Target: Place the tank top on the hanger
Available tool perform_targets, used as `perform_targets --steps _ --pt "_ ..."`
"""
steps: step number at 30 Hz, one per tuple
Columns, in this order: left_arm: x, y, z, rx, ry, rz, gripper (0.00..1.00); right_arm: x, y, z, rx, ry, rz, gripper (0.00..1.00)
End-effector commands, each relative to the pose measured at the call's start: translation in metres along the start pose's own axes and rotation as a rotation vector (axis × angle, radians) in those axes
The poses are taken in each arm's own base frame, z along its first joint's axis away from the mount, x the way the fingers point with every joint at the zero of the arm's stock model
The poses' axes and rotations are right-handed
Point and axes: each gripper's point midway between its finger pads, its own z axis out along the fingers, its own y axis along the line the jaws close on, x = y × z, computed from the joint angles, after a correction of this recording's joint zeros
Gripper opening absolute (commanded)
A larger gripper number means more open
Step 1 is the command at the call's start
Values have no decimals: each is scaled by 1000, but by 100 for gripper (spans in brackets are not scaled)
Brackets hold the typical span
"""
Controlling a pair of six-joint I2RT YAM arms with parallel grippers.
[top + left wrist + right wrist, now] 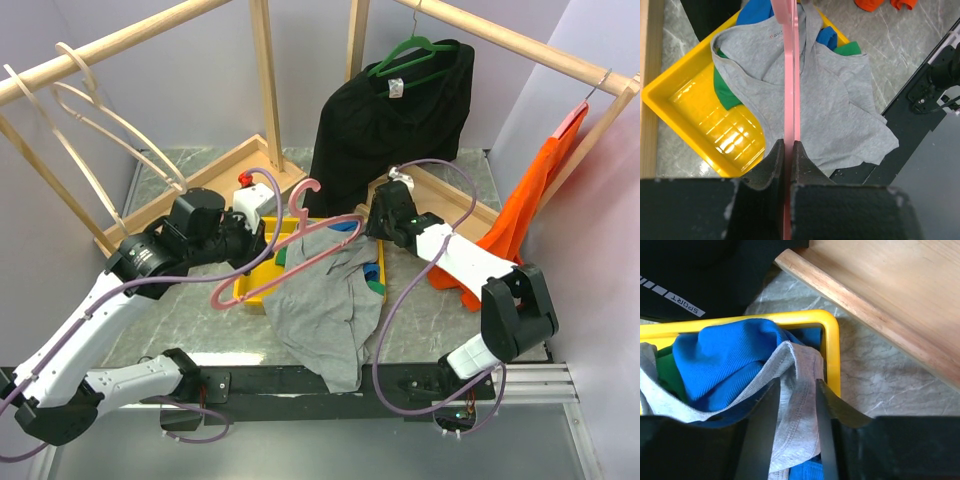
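The light-grey tank top [325, 300] hangs out of a yellow tray [250, 290], its lower part spread on the table toward the front edge. My left gripper [268, 240] is shut on the thin pink hanger [300, 255], which it holds over the garment. In the left wrist view the hanger [791, 75] runs straight out from the gripper [788, 150] above the tank top [840, 110]. My right gripper [372, 225] is at the tray's far right corner. Its jaws [797, 385] stand apart around a grey shoulder strap [800, 405], which fills the gap between them.
The tray [832, 340] also holds a blue garment [720, 355] and a green one [725, 90]. A black garment [395, 120] hangs on a green hanger [415, 50] at the back, an orange top [530, 200] at the right, cream hangers [90, 110] at the left. A wooden rack base [880, 305] lies beside the tray.
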Motion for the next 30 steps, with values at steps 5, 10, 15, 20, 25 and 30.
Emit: perform_targets --steps 5,10,15,20,25,30 --pt "-21 -1 -3 3 -53 48 1 -21 -8 -12 34 -81 9 25" --pt "-21 -1 7 19 -34 60 1 -28 -7 -22 25 -103 3 0" --pt "-26 0 15 20 -26 73 1 -30 -6 -25 19 -105 -4 0" --pt "-29 -1 21 34 -38 94 1 -32 -3 -33 0 -110 -10 0" --pt "-24 -6 25 71 1 92 1 -44 0 -48 -5 -147 -18 0" --pt "-20 -13 29 111 29 90 1 -56 11 -64 -33 -175 -34 0"
